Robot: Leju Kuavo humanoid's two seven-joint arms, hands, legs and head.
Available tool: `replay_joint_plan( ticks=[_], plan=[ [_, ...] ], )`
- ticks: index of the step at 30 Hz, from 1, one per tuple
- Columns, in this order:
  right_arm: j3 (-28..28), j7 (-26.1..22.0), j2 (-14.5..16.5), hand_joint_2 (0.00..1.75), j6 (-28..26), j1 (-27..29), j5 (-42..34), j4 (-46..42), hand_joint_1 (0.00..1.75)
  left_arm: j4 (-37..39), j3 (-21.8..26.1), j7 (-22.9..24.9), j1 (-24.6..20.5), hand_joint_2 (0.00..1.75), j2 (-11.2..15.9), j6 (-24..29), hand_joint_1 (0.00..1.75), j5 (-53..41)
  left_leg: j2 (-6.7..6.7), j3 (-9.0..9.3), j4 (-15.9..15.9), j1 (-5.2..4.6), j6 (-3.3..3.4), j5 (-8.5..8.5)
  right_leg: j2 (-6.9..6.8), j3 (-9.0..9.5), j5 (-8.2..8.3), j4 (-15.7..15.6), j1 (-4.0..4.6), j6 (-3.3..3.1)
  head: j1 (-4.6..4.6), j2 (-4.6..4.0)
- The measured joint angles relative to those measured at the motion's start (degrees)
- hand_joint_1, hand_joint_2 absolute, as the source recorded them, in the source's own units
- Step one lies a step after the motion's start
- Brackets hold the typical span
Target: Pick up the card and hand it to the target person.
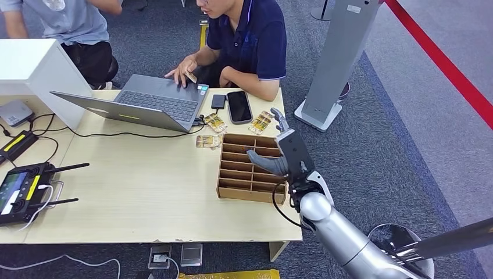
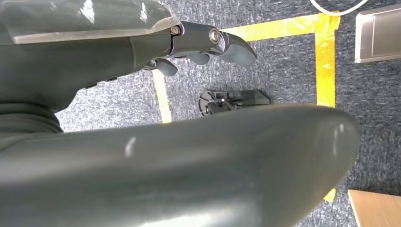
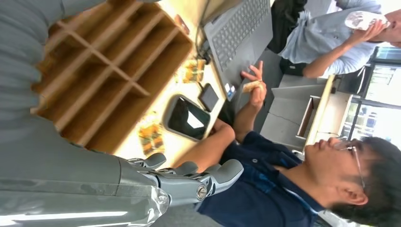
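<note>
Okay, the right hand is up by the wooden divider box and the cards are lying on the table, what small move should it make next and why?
Probably ease the right hand forward toward the yellow patterned card beside the black phone. The hand holds nothing and hovers over the brown wooden divider box, and that card lies nearest it.

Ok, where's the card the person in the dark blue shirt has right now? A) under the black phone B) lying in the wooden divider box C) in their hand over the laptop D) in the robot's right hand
C: the card is pinched in the person's hand above the laptop, and the right hand over the divider box holds nothing.
</note>
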Motion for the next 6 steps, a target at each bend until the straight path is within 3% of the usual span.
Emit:
replay_joint_plan(
  ticks=[6],
  plan=[
    [-2.75, -0.24, -3.36, 1.75, 3.44, 7.64, -2.05, -7.22, 0.0, 0.0, 0.2, 0.16, 0.26, 0.0, 0.1, 0.49, 0.0, 0.61, 0.01, 0.01, 0.0, 0.0, 0.0, -0.01, 0.03, -0.01, 0.0, 0.0, 0.0, 0.0, -0.07, 0.0]
  ],
)
